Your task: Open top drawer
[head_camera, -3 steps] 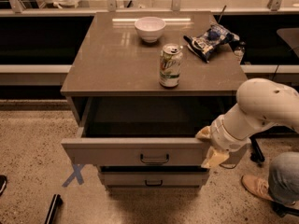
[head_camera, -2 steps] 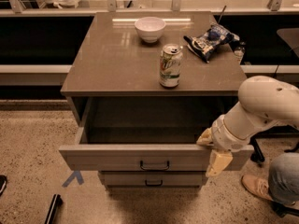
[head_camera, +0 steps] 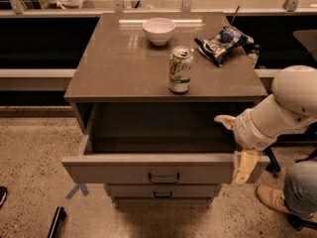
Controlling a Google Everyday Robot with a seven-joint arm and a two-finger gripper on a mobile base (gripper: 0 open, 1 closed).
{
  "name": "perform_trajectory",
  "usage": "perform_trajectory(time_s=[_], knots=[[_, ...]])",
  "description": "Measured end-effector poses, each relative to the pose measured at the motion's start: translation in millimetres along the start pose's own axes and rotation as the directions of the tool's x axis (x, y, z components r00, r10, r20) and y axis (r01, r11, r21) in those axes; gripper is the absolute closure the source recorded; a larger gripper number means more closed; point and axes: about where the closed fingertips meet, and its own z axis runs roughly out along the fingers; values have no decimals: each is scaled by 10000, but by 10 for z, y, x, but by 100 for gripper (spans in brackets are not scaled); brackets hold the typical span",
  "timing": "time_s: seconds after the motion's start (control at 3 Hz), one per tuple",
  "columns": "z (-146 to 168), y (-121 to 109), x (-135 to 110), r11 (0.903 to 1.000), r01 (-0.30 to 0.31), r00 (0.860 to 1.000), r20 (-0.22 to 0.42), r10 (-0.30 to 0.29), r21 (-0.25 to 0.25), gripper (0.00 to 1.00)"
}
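The top drawer (head_camera: 119, 171) of the grey-beige cabinet stands pulled well out, and its plain grey inside (head_camera: 158, 133) shows. Its small dark bar handle (head_camera: 164, 178) sits at the centre of the front panel. My gripper (head_camera: 235, 144) is at the right end of that panel, on the white arm (head_camera: 292, 103) that comes in from the right. It is open: one finger (head_camera: 225, 120) reaches over the inside of the drawer and the other (head_camera: 245, 166) hangs in front of the panel. A narrower drawer (head_camera: 163, 191) below is closed.
On the cabinet top (head_camera: 119, 63) stand a drink can (head_camera: 179, 69), a white bowl (head_camera: 159, 30) and a chip bag (head_camera: 223, 42). A person's leg (head_camera: 302, 187) and shoe (head_camera: 271, 198) are at the lower right. A blue tape mark (head_camera: 78, 190) is on the floor at the left.
The top drawer has slid further out toward the camera. My gripper has moved forward and up at its right end.
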Motion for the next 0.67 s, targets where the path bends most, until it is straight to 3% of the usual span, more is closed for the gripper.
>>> perform_trajectory(time_s=[0.67], knots=[[-3, -412, 122, 9993, -315, 9995, 103, 313, 192, 42]])
